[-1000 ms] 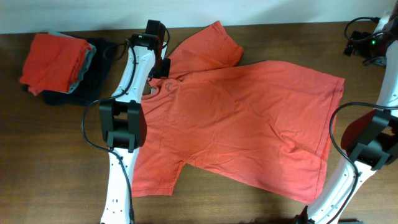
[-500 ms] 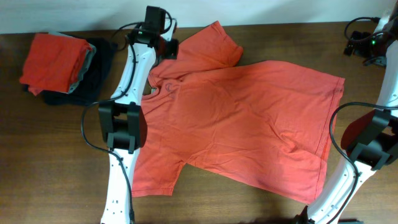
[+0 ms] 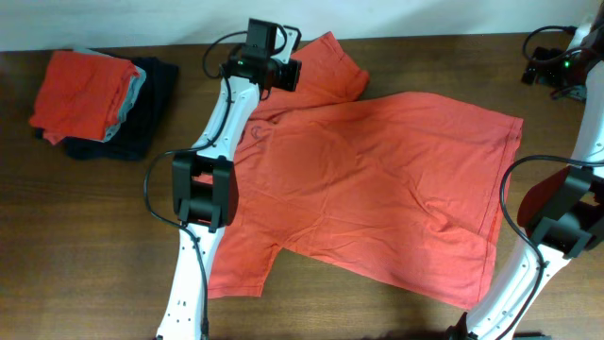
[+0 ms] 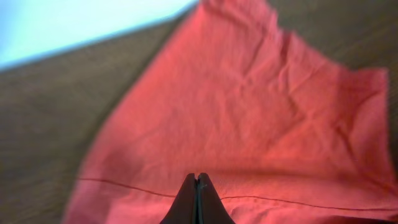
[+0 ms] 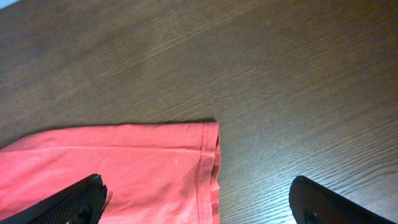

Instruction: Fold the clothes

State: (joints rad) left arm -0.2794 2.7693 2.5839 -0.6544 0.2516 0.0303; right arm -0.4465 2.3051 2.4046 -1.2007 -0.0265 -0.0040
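Note:
A red t-shirt (image 3: 377,179) lies spread flat on the wooden table, collar to the left. My left gripper (image 3: 283,72) is shut and hovers over the shirt's far sleeve (image 3: 326,71). In the left wrist view the closed fingertips (image 4: 196,178) sit just above the red sleeve fabric (image 4: 249,106), with nothing between them. My right gripper (image 3: 555,68) is at the far right of the table, past the shirt's hem. In the right wrist view its fingers (image 5: 199,199) are wide open above the hem corner (image 5: 186,155).
A stack of folded clothes stands at the far left, a red piece (image 3: 80,85) on top of dark ones (image 3: 142,118). Bare wood (image 5: 249,62) lies beyond the hem corner. The table's back edge meets a white wall (image 4: 74,25).
My left gripper has moved from the collar up and to the right, over the far sleeve, staying shut. The shirt and the right arm have not moved.

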